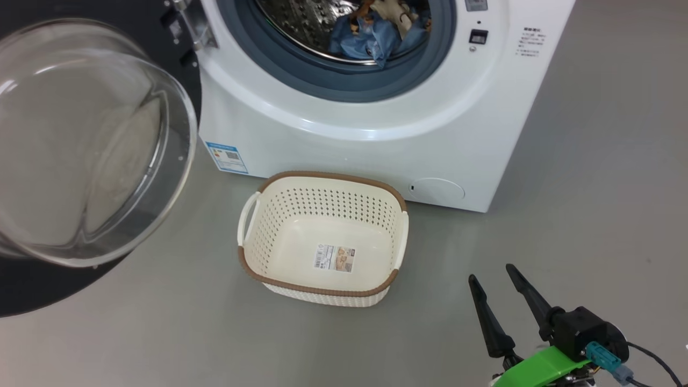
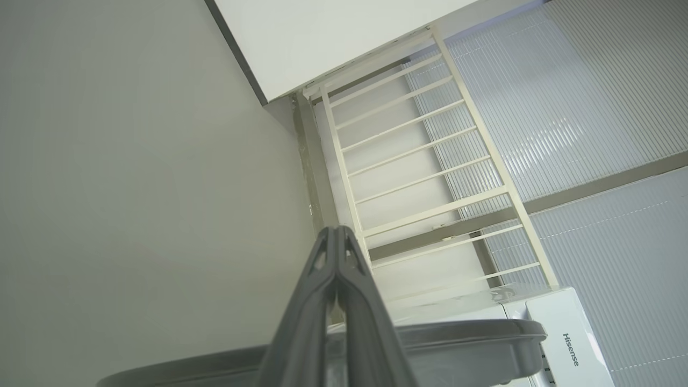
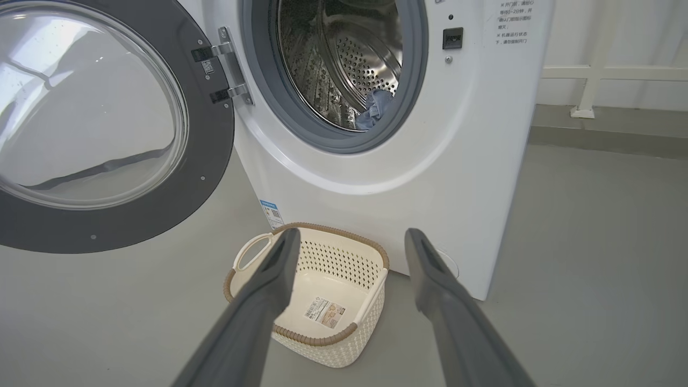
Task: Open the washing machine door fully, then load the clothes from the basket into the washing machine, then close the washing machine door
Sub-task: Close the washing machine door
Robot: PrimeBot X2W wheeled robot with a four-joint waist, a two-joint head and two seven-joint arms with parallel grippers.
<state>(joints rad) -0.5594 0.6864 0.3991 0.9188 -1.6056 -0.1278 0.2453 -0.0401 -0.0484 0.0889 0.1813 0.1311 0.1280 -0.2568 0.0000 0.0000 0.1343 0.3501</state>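
Note:
The washing machine [image 1: 376, 134] [image 3: 376, 177] stands with its door [image 1: 80, 145] [image 3: 102, 123] swung wide to the left, glass bowl facing me. The clothes [image 1: 379, 32] [image 3: 374, 107], blue with cream and orange pieces, lie inside the steel drum. The cream basket [image 1: 279, 236] [image 3: 365, 301] sits on the floor before the machine with nothing but a label sticker on its bottom. My right gripper [image 1: 492, 273] [image 3: 349, 239] is open, low at the right, in front and to the right of the basket. In the left wrist view my left gripper [image 2: 336, 232] is shut on nothing, pointing up past the door's rim [image 2: 457, 344].
Grey floor [image 1: 591, 188] spreads right of the machine and around the basket. In the left wrist view, a white rail frame [image 2: 419, 161], ribbed wall panels and the machine's top corner [image 2: 564, 333] show. A low white rail [image 3: 602, 75] runs behind the machine.

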